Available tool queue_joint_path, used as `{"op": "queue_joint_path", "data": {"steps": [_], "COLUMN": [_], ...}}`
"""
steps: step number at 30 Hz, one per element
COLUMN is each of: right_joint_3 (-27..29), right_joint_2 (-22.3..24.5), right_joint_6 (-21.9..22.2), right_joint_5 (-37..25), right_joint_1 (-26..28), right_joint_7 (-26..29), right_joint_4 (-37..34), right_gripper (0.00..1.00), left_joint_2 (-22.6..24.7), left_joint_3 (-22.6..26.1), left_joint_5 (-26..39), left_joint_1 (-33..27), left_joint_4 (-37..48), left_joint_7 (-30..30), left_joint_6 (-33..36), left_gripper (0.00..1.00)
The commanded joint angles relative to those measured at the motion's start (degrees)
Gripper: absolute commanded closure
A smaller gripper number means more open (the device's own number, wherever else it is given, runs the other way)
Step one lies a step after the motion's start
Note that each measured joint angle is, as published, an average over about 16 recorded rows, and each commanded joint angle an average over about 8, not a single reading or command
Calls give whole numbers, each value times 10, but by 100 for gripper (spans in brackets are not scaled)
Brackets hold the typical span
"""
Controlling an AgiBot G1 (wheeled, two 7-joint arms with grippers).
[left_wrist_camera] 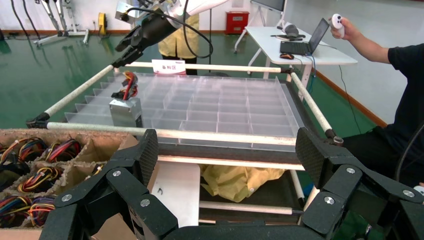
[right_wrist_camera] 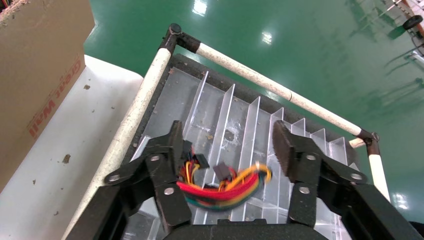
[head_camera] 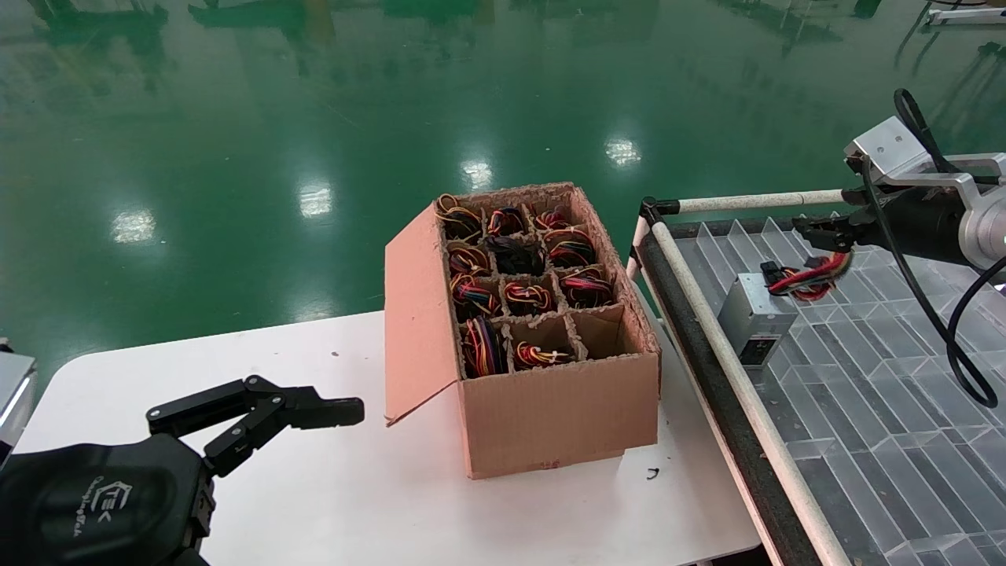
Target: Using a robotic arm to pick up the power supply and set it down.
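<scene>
The power supply (head_camera: 753, 316) is a small grey metal box standing in the clear divider tray (head_camera: 872, 401). Its red, yellow and black wires (head_camera: 809, 281) curl up from its top. My right gripper (head_camera: 817, 229) hangs open just above those wires. In the right wrist view the wires (right_wrist_camera: 225, 182) lie between the spread fingers (right_wrist_camera: 172, 150) of the right gripper (right_wrist_camera: 227, 142), touching neither pad clearly. The left wrist view shows the power supply (left_wrist_camera: 126, 111) at the tray's near corner. My left gripper (head_camera: 339, 412) is parked open low over the white table (head_camera: 354, 487).
A cardboard box (head_camera: 550, 417) with cells full of coloured wire coils stands on the table, its flap open to the left. White pipe rails (head_camera: 707, 306) frame the tray. A person (left_wrist_camera: 405, 85) with a controller sits beyond the rack.
</scene>
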Motion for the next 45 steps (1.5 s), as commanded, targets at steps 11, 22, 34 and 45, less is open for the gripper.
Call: {"op": "queue_joint_path", "data": {"steps": [11, 22, 34, 45], "right_joint_3": [2, 13, 15, 49], "right_joint_2": [-2, -11, -15, 27], "right_joint_6": [-3, -27, -51, -121], "right_joint_5": [2, 18, 25, 103], "right_joint_1": [2, 10, 8, -74], "right_joint_7": [1, -1, -2, 12], "right_joint_4": [2, 21, 45, 158], "right_gripper": [0, 0, 0, 0], "left_joint_2": [0, 0, 0, 0], "left_joint_3": [0, 0, 0, 1], "left_joint_5": [0, 0, 0, 0], "left_joint_1": [0, 0, 0, -1], "left_joint_4": [0, 1, 1, 1], "left_joint_7": [0, 0, 0, 1], "left_joint_6": [0, 0, 0, 0], "left_gripper": [0, 0, 0, 0]}}
